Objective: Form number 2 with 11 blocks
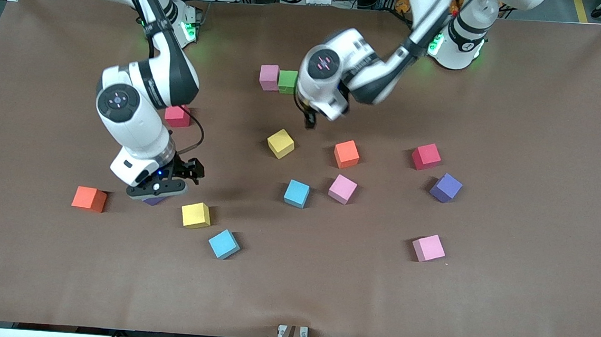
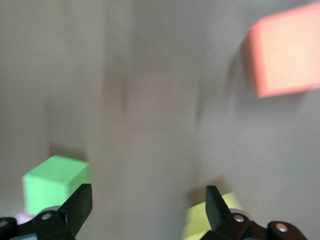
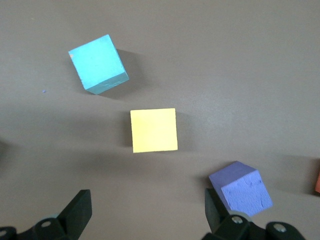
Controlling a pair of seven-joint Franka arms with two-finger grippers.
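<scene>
1. Blocks nearest the front camera lie loose on the table (image 1: 507,310): a light blue block (image 1: 224,244), a pink block (image 1: 428,248) toward the left arm's end, a yellow block (image 1: 195,215) and an orange block (image 1: 89,198) toward the right arm's end. None touch, so they look like unused stock.
2. Right claw (image 1: 173,178) hangs well above the table between the orange and yellow blocks, fingers spread wide and holding nothing. A purple block (image 3: 241,188) sits just beside one finger; the yellow block is probably its next pick.
3. Mid-table lie another light blue block (image 1: 296,193), a second pink block (image 1: 342,189), another purple block (image 1: 445,187), a second orange block (image 1: 346,154), a second yellow block (image 1: 280,143), and two red cubes (image 1: 426,156).
4. Left claw (image 1: 310,120) hovers near that yellow block, wide open and empty.
5. Farthest off, a third pink block (image 1: 269,77) touches a green block (image 1: 287,81); judging by that, the number 2 is barely begun there.
</scene>
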